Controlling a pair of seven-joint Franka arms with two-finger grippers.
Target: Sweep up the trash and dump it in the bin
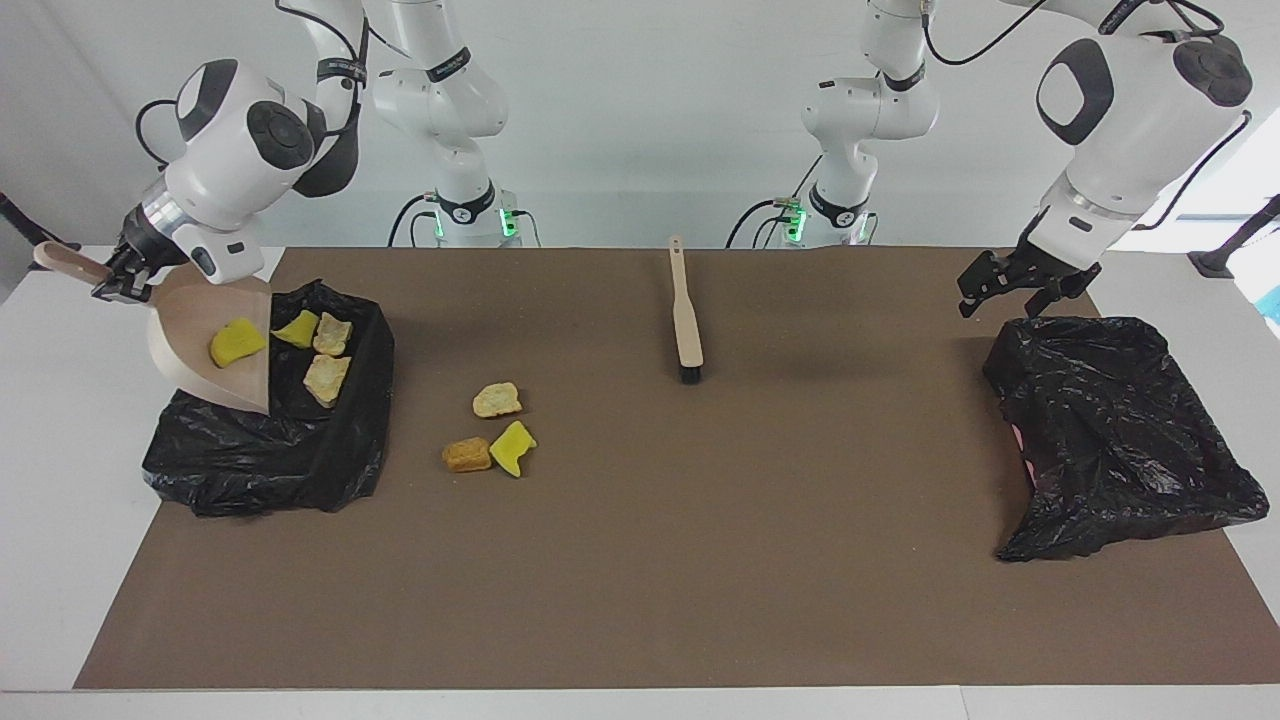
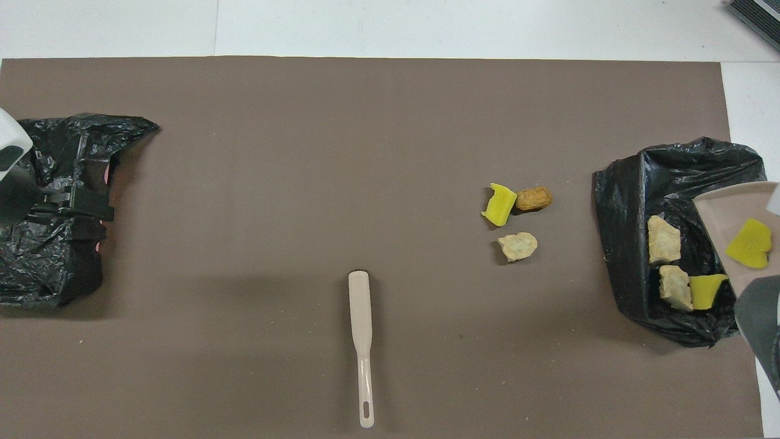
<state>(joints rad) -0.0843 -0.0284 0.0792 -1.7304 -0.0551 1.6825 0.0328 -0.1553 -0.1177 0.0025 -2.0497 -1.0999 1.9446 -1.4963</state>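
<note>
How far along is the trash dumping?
Done: three scraps lie in the bin. In hand: the right gripper tips the dustpan, one yellow sponge piece on it. Left: three scraps on the mat; brush idle; left gripper waits open.

Seven scraps of trash, two bins, one dustpan, one brush, two arms.

Three yellow sponge pieces: one (image 1: 237, 343) on the dustpan (image 1: 190, 330), one (image 1: 297, 329) in the bin (image 1: 270, 450), one (image 1: 512, 447) on the mat. Four tan bread chunks: two in that bin (image 1: 332, 334) (image 1: 326, 377), two on the mat (image 1: 496, 399) (image 1: 467, 455). Second black-bagged bin (image 1: 1110, 430), single brush (image 1: 686, 315).
</note>
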